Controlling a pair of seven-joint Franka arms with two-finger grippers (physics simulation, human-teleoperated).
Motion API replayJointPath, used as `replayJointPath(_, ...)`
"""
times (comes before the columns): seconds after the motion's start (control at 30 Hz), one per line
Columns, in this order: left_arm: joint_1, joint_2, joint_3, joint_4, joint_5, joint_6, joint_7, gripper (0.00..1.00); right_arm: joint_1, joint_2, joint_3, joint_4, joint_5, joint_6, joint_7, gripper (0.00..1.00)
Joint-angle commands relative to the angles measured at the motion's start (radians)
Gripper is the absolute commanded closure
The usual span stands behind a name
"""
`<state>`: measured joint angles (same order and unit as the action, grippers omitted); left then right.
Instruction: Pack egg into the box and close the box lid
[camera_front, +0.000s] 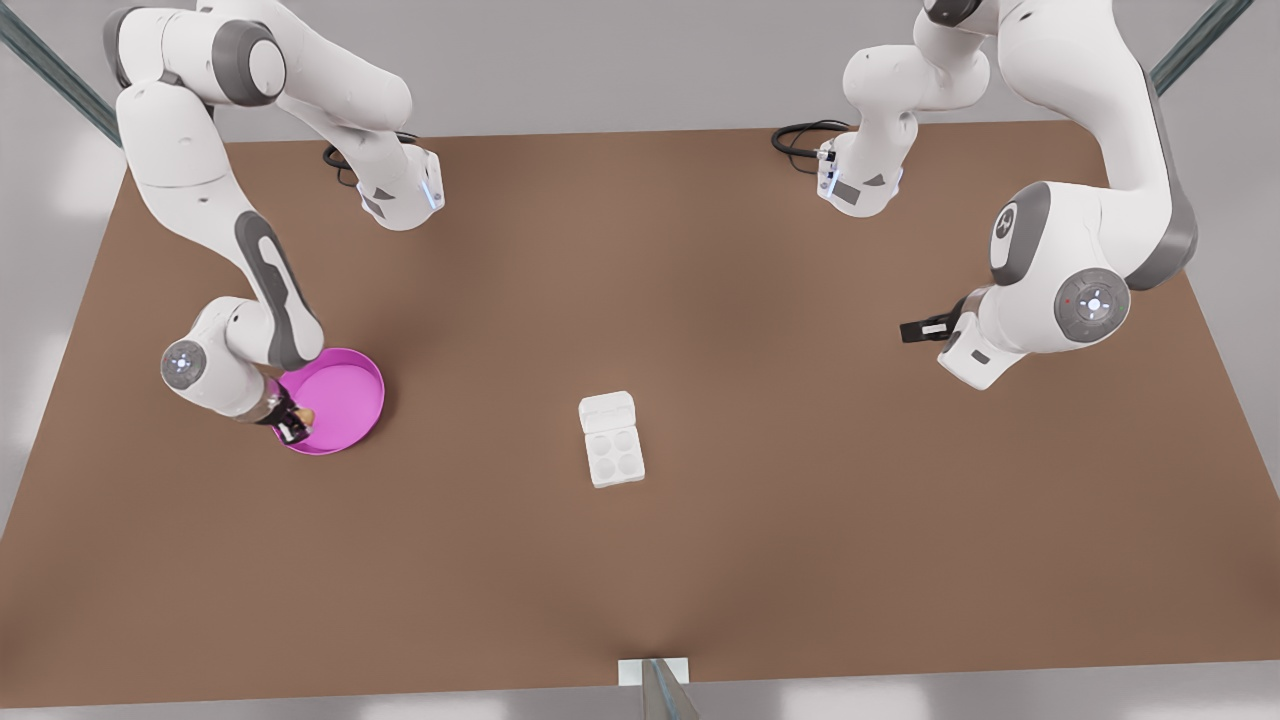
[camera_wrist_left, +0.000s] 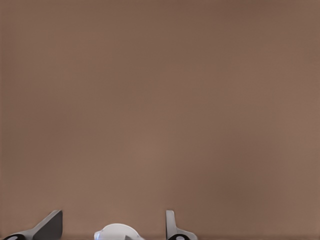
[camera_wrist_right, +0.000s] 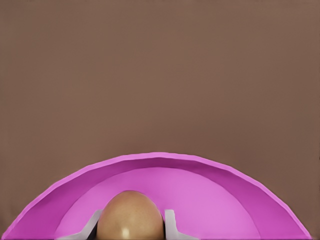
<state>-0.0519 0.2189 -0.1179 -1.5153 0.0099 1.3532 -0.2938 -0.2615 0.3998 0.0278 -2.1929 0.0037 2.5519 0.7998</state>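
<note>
the left gripper (camera_wrist_left: 114, 226) hangs over bare brown table (camera_wrist_left: 160, 100), its fingers (camera_wrist_left: 50, 226) spread apart.

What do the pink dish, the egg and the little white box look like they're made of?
The pink dish looks like smooth, matte plastic: one even magenta colour. The egg seems a hard tan shell, with a small glint. The box looks like moulded white foam or plastic, plain and dull; hard to say which.

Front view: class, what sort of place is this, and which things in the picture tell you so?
Probably a simulated robot test bench, not a kitchen: a bare brown table, two white Franka arms, the right gripper at the egg in the pink dish, the left gripper waiting, and a small open egg carton.
</note>
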Motion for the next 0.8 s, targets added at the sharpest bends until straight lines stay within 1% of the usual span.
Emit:
replayJointPath(0.0, 0.0, -0.001, 0.0, 0.0, 0.001, -0.002, -0.001, 0.0, 0.001, -0.01, 0.004, 0.027, 0.002, -0.137, -0.017, 0.5)
replayJointPath(0.1, 0.0, 0.0, 0.0, 0.0, 0.001, -0.002, -0.001, 0.0, 0.008, -0.013, 0.012, 0.116, 0.004, -0.294, -0.016, 0.52)
replayJointPath(0.2, 0.0, 0.002, 0.0, -0.002, 0.001, -0.002, -0.001, 0.0, 0.008, -0.009, 0.09, 0.239, 0.064, -0.466, -0.016, 0.52)
replayJointPath(0.3, 0.0, 0.005, 0.0, 0.0, 0.001, -0.002, -0.001, 0.0, 0.024, 0.002, 0.165, 0.308, 0.154, -0.542, -0.01, 0.52)
replayJointPath(0.4, 0.0, 0.005, 0.0, -0.002, 0.001, -0.002, -0.001, 0.0, 0.034, 0.037, 0.25, 0.335, 0.283, -0.542, -0.01, 0.52)
replayJointPath(0.47, 0.0, 0.005, 0.0, 0.0, 0.001, -0.009, -0.001, 0.0, 0.06, 0.106, 0.296, 0.429, 0.367, -0.542, -0.016, 0.52)
replayJointPath(0.53, 0.0, 0.005, 0.0, 0.001, 0.001, -0.011, -0.001, 0.0, 0.077, 0.18, 0.334, 0.531, 0.404, -0.533, -0.017, 0.52)
replayJointPath(0.6, 0.0, 0.005, 0.0, 0.0, 0.001, -0.009, -0.001, 0.0, 0.084, 0.257, 0.357, 0.625, 0.481, -0.509, -0.024, 0.52)
replayJointPath(0.67, 0.0, 0.005, 0.0, 0.0, 0.001, -0.009, -0.001, 0.0, 0.085, 0.316, 0.369, 0.677, 0.593, -0.455, -0.102, 0.52)
replayJointPath(0.73, 0.0, 0.008, 0.0, 0.0, 0.001, -0.008, -0.001, 0.0, 0.087, 0.37, 0.403, 0.723, 0.688, -0.424, -0.132, 0.52)
replayJointPath(0.77, 0.0, 0.008, 0.0, 0.0, 0.001, -0.008, -0.001, 0.0, 0.094, 0.386, 0.405, 0.743, 0.734, -0.42, -0.14, 0.52)
